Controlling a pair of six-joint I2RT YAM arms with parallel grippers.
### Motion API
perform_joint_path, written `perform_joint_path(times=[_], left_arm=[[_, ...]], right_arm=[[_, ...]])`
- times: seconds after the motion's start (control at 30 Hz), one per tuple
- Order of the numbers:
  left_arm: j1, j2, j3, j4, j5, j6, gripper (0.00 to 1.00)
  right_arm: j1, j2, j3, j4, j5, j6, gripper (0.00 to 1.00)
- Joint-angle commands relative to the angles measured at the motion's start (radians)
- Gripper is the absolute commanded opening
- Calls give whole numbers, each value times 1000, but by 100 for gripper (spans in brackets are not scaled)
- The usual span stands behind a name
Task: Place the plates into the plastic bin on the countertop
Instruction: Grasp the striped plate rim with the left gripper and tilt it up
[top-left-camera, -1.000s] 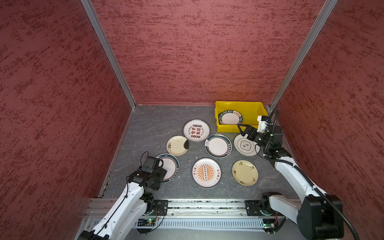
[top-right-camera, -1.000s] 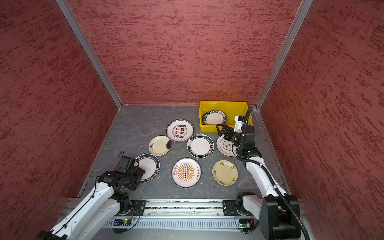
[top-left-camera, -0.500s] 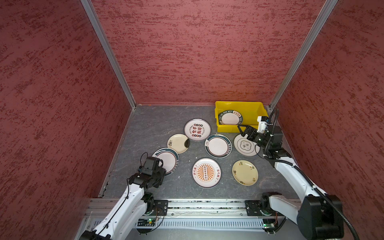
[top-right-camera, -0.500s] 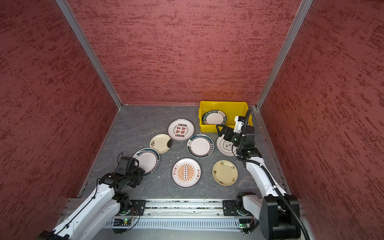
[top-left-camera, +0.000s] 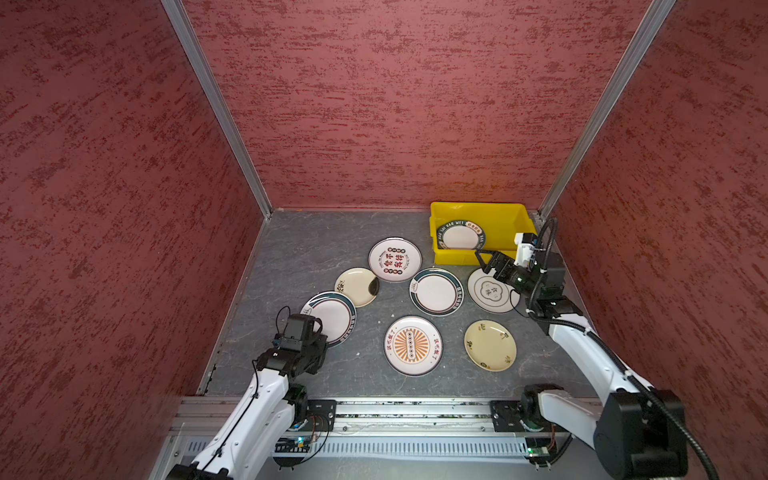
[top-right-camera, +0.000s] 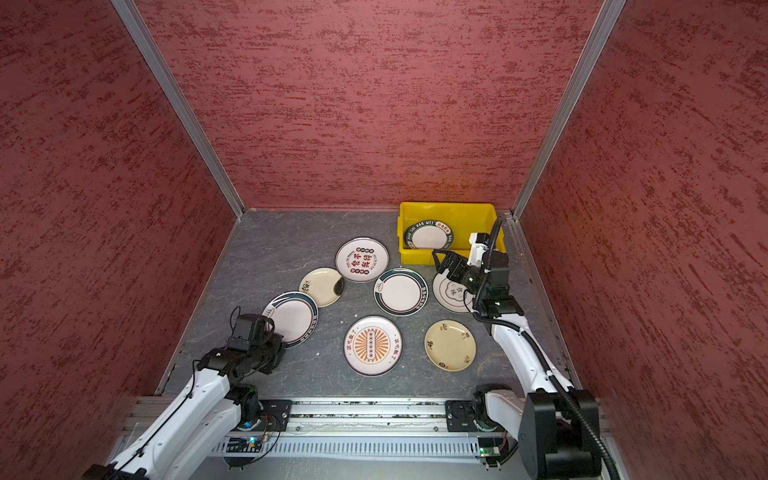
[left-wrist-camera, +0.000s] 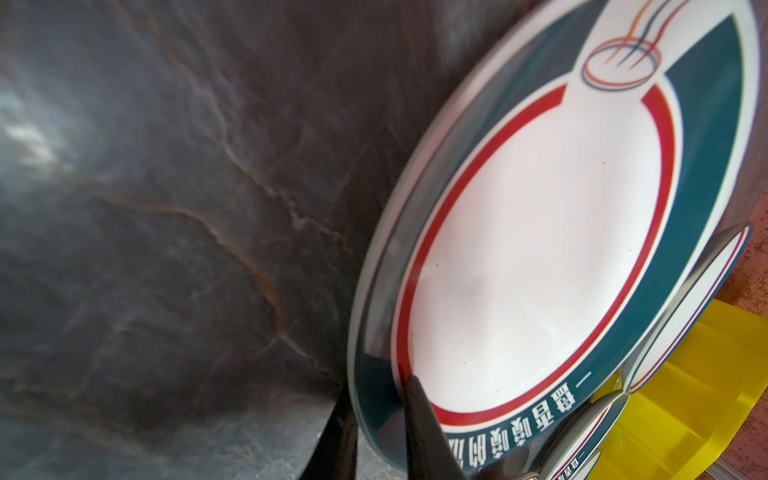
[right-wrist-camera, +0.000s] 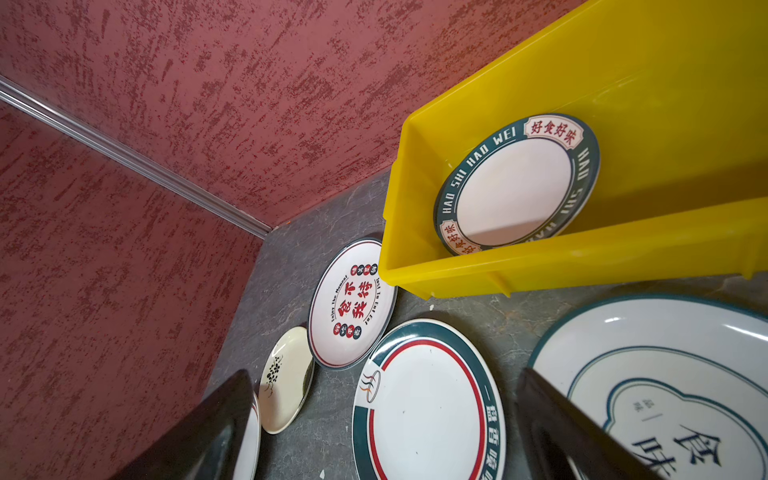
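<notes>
left tool (left-wrist-camera: 378, 390) narrow, closing around rim of green-rimmed plate (top-left-camera: 332, 313), lower left in a top view | right tool (right-wrist-camera: 384, 376) wide, above cloud-motif plate (top-left-camera: 486, 296) | yellow bin (top-left-camera: 515, 220) upper right on desk (top-left-camera: 316, 245), lettered plate (top-left-camera: 460, 237) inside

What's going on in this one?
One lettered green-rimmed plate lies in the yellow plastic bin; seven others sit on the dark grey stone-look countertop. The left tool is closing around the rim of a green-rimmed white plate. The right tool hangs open above the edge of a white cloud-motif plate.
</notes>
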Motion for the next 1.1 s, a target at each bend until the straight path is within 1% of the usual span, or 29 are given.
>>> perform_joint_path(times=[0.0,0.1,0.17,0.4,0.57,0.6,0.67,0.8,0.97,1.03,1.07], left_arm=[[30,-6,-37,-64,-6,29,19],[61,-11,-32,-70,4,53,18],[84,-14,-30,-72,15,65,14],[133,-31,-21,-66,32,100,13],[142,-27,-33,-28,45,103,14],[144,-25,-43,-4,54,105,15],[145,-21,-62,41,75,106,23],[139,-12,-91,77,88,88,24],[130,-40,-126,114,69,41,23],[130,-55,-138,125,55,22,21],[130,-64,-140,127,47,17,18]], right_arm=[[3,-13,-9,42,-7,3,99],[2,-12,-9,42,-5,5,99],[2,-12,-8,42,-6,6,99],[3,-11,-9,46,-5,10,99],[3,2,-10,62,-22,21,99],[3,6,-12,62,-26,26,99],[3,12,-8,64,-30,32,99],[2,20,-4,68,-38,45,99],[2,22,-1,52,-16,46,99],[2,23,-1,54,-20,50,99],[2,23,-2,58,-19,53,99]])
